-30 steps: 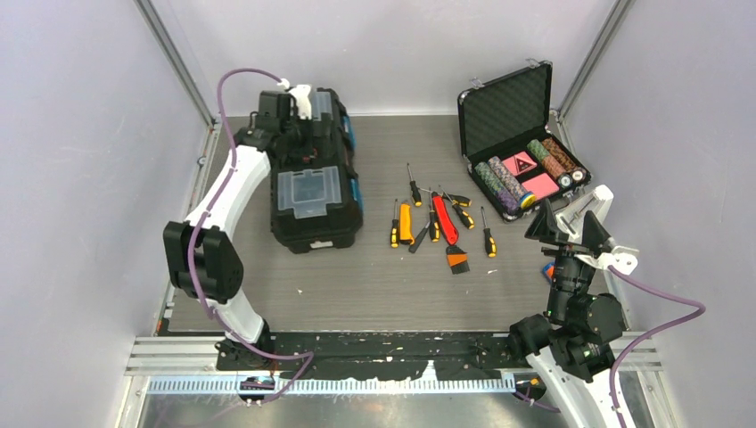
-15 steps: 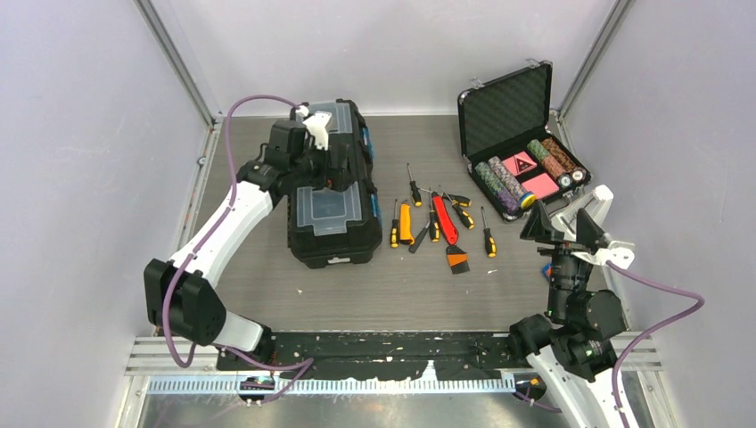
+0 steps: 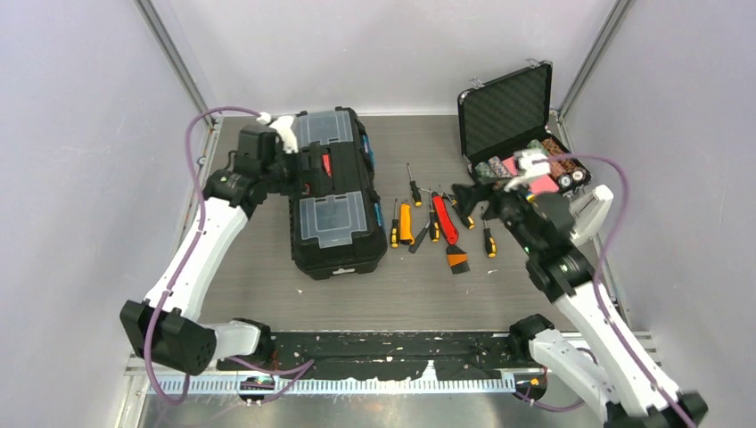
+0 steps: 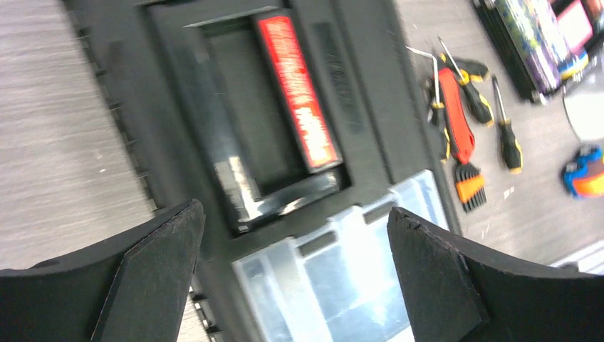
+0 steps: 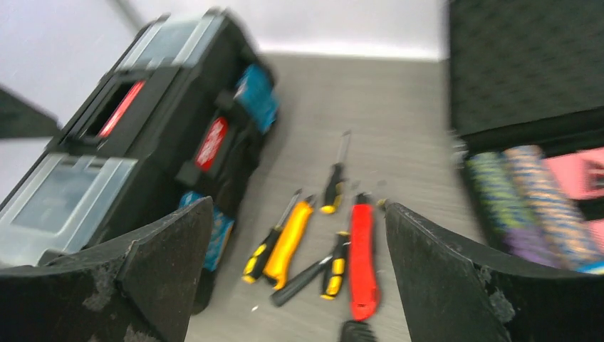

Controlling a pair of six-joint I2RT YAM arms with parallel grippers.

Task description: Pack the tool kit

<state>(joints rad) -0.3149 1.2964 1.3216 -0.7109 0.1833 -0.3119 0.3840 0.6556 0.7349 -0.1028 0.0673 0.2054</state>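
**A:** Where is the kit right now?

**B:** The large black plastic toolbox [image 3: 334,201] sits left of centre on the grey wood-grain counter [image 3: 401,294] with its lid down. Its red handle [image 4: 295,100] lies folded in the recess between the two clear-lidded compartments [image 3: 332,217]. Blue latches [image 5: 253,89] show on the side facing the tools. I cannot tell whether they are fastened.

**A:** And the tools?

**B:** All out, as far as I can see. The yellow-and-black hand tools [image 3: 406,223], a long red-handled tool [image 3: 445,220] and a small black-and-orange brush [image 3: 457,261] lie in a loose row just right of the box. They are between it and the smaller foam-lined black case of poker chips [image 3: 504,111], which stands open at the far right.

**A:** What about the arms?

**B:** The left pincer [image 4: 293,211] hangs over the toolbox top near the handle, jaws wide with nothing between them. The right pincer [image 5: 299,206] is above the row of tools, also spread wide and empty.

**A:** So how far along is it?

**B:** I'd say barely begun. Nothing looks packed. The box has to be opened, each tool carried in, and the lid shut again.
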